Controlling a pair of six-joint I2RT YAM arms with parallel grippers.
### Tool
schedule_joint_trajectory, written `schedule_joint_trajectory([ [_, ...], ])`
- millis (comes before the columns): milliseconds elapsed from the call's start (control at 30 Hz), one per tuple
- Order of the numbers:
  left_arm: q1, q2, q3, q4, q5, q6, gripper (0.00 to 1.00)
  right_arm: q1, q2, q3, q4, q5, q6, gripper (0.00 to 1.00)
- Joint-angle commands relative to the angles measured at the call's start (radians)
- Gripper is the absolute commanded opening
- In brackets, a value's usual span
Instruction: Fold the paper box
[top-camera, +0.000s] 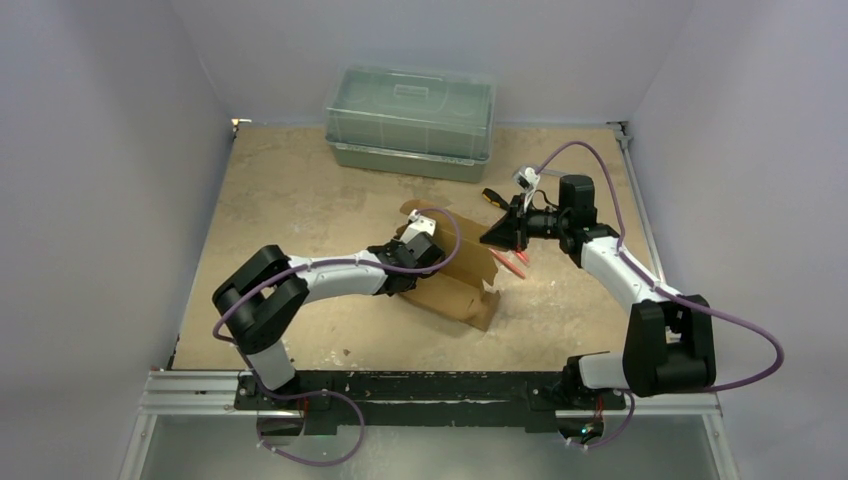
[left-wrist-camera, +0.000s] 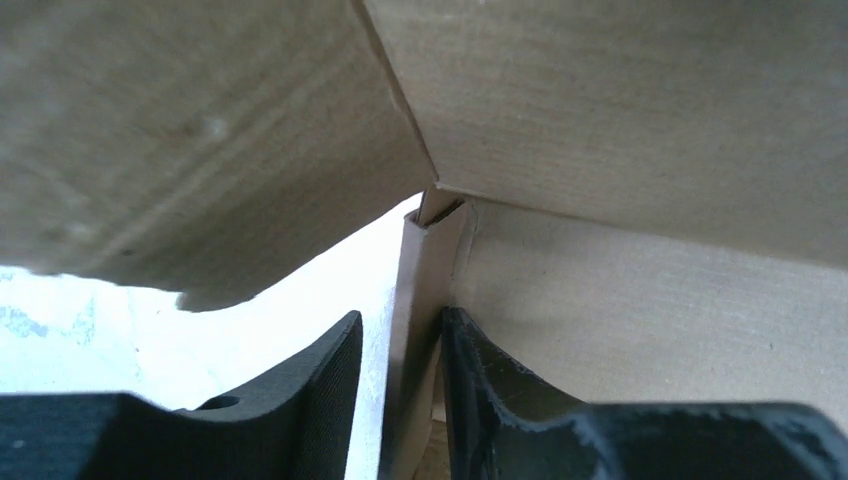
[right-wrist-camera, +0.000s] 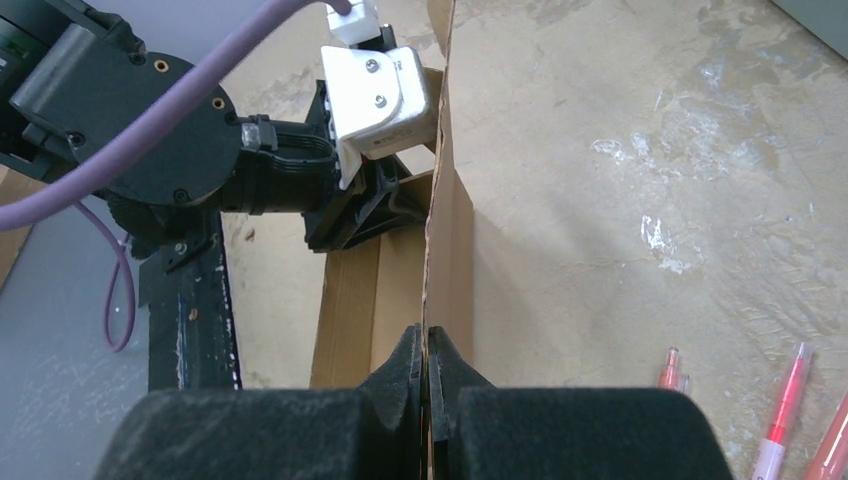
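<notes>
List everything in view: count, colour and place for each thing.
paper box: one, brown, mid-table, partly folded, between the two grippers.
plastic container: one, translucent green-grey, lidded, at the table's far edge.
pens: several, red-pink, lying on the table just right of the paper box.
table: one, tan and scuffed, under everything.
left gripper: one, black fingers, open around a flap of the paper box.
right gripper: one, black fingers, shut on an edge of the paper box.
</notes>
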Motion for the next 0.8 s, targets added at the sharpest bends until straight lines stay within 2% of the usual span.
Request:
schedule_joint_trajectory([
  [0, 0.008, -0.077, 0.03, -0.033, -0.014, -0.006, 0.36, 0.002, -0.03, -0.001, 0.033, -0.033, 0.001, 0.0],
  [200, 0.008, -0.114, 0.025, -0.025, 0.017, -0.016, 0.41, 0.004, -0.032, -0.001, 0.033, -0.032, -0.001, 0.0],
  [533, 0.009, -0.197, -0.027, 0.008, 0.05, -0.054, 0.42, 0.004, -0.032, -0.001, 0.03, -0.03, -0.007, 0.0],
  [667, 0.01, -0.323, -0.108, 0.065, 0.117, -0.089, 0.52, 0.004, -0.038, 0.002, 0.018, -0.026, -0.02, 0.0],
  [767, 0.033, -0.476, -0.222, 0.162, 0.222, -0.117, 0.62, 0.004, -0.038, 0.003, 0.01, -0.028, -0.028, 0.0],
])
